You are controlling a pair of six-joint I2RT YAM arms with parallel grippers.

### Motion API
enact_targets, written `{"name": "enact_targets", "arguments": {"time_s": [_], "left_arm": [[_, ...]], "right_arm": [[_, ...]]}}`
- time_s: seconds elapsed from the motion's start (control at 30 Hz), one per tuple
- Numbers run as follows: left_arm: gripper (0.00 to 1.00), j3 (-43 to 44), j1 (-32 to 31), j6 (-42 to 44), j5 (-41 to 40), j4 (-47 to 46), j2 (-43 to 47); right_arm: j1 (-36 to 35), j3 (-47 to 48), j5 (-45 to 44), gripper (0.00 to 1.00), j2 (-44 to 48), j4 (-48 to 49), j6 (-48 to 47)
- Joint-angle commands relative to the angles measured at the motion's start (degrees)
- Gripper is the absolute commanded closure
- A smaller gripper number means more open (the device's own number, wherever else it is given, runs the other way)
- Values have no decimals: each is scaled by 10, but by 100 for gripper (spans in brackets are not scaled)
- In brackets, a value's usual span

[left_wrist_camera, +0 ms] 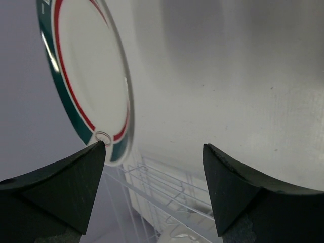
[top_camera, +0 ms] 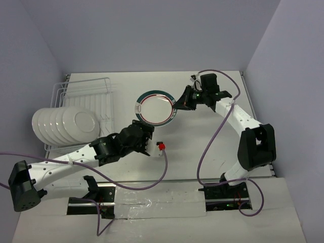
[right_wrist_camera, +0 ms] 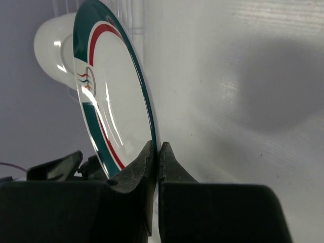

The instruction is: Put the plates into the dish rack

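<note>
**Handover risk: plate on a thin edge grip**

Noted right hand (right_wrist_camera: 156, 152) clamped shut on the rim of a teal-rimmed plate (top_camera: 156, 107). Plate held on edge in the air above the counter (top_camera: 212, 152), between the two arms.

Noted left hand (left_wrist_camera: 154, 152) wide open with nothing in it, just beside the plate's lower rim. In the left wrist view, one finger (left_wrist_camera: 76, 177) very near that rim; contact not confirmable.

Dish rack (top_camera: 86, 86) at far left, well apart from the held plate. Row of white plates (top_camera: 66, 124) standing in it already.

Failure modes, as judgement only:
- Pinch covers only a narrow strip of glossy rim. Likely to pivot or slip if bumped by the open finger before a proper closure.
- Rim not clearly between the left fingers. If closed from here, probably pushed aside rather than clamped.
- If let go on the right before a firm hold on the left, a fall to the counter and a chip or break.
- Free room apparent beside the standing row. Possible knock against those plates on insertion.
</note>
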State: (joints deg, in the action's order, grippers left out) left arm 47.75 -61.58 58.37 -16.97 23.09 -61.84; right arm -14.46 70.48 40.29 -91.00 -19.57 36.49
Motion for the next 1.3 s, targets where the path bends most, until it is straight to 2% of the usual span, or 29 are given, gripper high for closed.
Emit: {"name": "enact_targets", "arguments": {"time_s": [0.0, 0.1, 0.2, 0.27, 0.3, 0.4, 0.43, 0.47, 0.5, 0.57, 0.73, 0.83, 0.93, 0.97, 1.03, 1.07, 1.1, 1.2, 1.23, 1.27], "left_arm": [[14, -20, -4, 76, -35, -123, -6], [26, -38, -4, 95, -34, -150, -13], [54, -49, -4, 96, -46, -169, -17], [65, -43, -4, 79, -50, -164, -20], [76, -41, -5, 73, -53, -159, -20], [96, -28, -4, 45, -61, -149, -14], [100, -26, -4, 37, -62, -145, -12], [100, -20, -4, 23, -62, -139, -5], [100, -19, -5, 17, -64, -126, -2], [100, -15, -5, 3, -72, -113, 11], [100, 14, 0, -56, -68, -61, 54], [100, 106, 42, -181, -12, -5, 46], [100, 278, 132, -375, 94, 92, -4], [100, 310, 199, -414, 131, 126, -13], [100, 374, 271, -511, 240, 145, -31], [100, 390, 345, -544, 280, 159, -34], [100, 407, 385, -607, 371, 163, -36], [100, 409, 519, -672, 491, 175, -35], [100, 395, 550, -704, 563, 178, -31], [100, 388, 607, -717, 590, 180, -28]], "right_arm": [[-15, 37, 37, 100, 7, -27, -29], [-29, 48, 44, 100, 1, -48, -50], [-37, 62, 69, 100, -5, -62, -62], [-41, 70, 75, 100, -5, -64, -68], [-42, 73, 79, 100, -5, -69, -74], [-44, 83, 105, 100, -6, -74, -93], [-44, 90, 116, 99, -8, -77, -103], [-43, 94, 121, 69, -8, -80, -113], [-42, 100, 112, 45, -8, -91, -130], [-30, 122, 103, 1, -10, -99, -138], [21, 174, 84, 0, -25, -91, -117], [72, 174, 76, 0, -17, -41, -80], [106, 168, 75, 0, -13, -14, -63], [111, 168, 69, 0, -13, -14, -69], [123, 162, 67, 0, -11, -12, -71], [124, 158, 69, 0, -11, -10, -73], [126, 151, 69, 0, -12, -9, -74], [127, 138, 71, 0, -15, -9, -77], [127, 135, 72, 0, -15, -9, -77], [127, 134, 73, 0, -15, -8, -78]]}}
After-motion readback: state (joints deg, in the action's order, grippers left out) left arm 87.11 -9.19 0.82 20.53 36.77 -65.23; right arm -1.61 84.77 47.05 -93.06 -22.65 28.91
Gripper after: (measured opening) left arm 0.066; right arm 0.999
